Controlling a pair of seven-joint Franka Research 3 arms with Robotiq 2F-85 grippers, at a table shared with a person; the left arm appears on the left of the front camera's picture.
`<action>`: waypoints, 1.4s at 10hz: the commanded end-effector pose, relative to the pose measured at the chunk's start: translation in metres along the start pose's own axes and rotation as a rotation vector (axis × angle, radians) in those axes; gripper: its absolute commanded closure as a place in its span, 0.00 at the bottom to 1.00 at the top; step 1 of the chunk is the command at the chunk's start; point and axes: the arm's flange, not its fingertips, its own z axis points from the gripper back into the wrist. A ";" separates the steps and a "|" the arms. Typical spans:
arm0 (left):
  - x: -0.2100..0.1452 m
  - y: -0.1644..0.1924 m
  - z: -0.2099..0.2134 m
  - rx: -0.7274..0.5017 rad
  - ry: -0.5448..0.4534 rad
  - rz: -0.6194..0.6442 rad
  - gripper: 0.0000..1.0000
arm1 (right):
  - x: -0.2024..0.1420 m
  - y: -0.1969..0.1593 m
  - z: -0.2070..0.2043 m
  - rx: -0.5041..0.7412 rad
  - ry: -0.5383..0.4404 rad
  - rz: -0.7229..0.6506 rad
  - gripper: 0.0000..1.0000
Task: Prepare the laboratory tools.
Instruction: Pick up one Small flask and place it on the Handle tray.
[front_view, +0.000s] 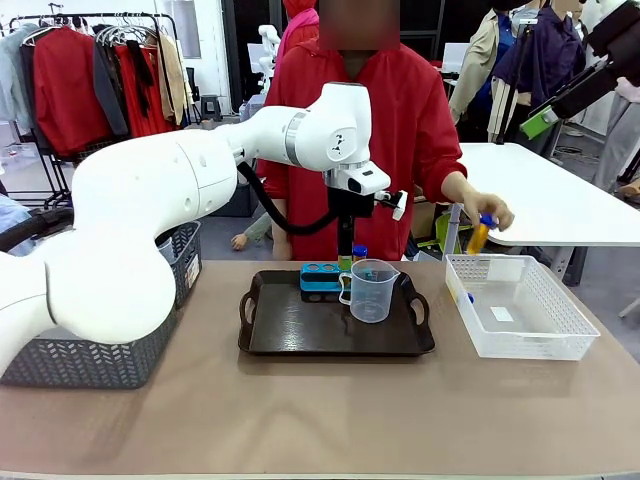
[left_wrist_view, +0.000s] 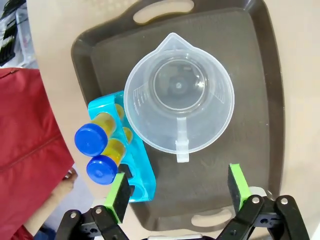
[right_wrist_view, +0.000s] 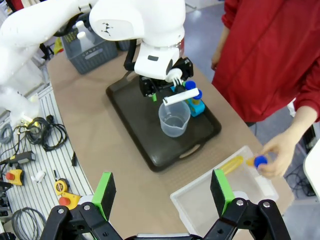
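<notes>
on the tan table (front_view: 300, 420), the dark brown tray (front_view: 290, 330) carries the clear beaker (left_wrist_view: 178, 92), with the blue rack (left_wrist_view: 137, 167) just beside it (two blue-capped test tubes (left_wrist_view: 92, 140) stand in the rack). the left gripper (left_wrist_view: 178, 185) hangs above the tray, jaws spread wide and empty. the right gripper (right_wrist_view: 162, 192), equally wide and empty, is over the table near the white mesh basket (front_view: 520, 350), above which the person's hand (right_wrist_view: 280, 150) holds a third test tube (right_wrist_view: 235, 162).
</notes>
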 end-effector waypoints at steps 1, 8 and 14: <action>-0.007 -0.017 -0.005 -0.006 0.034 0.043 0.00 | 0.001 0.000 0.001 0.005 -0.006 -0.001 0.00; -0.051 -0.070 0.044 0.031 0.009 0.192 0.00 | 0.001 0.000 0.001 0.005 -0.006 -0.001 0.00; -0.124 -0.169 0.101 0.138 0.011 0.467 0.00 | 0.001 0.000 0.001 0.005 -0.006 -0.001 0.00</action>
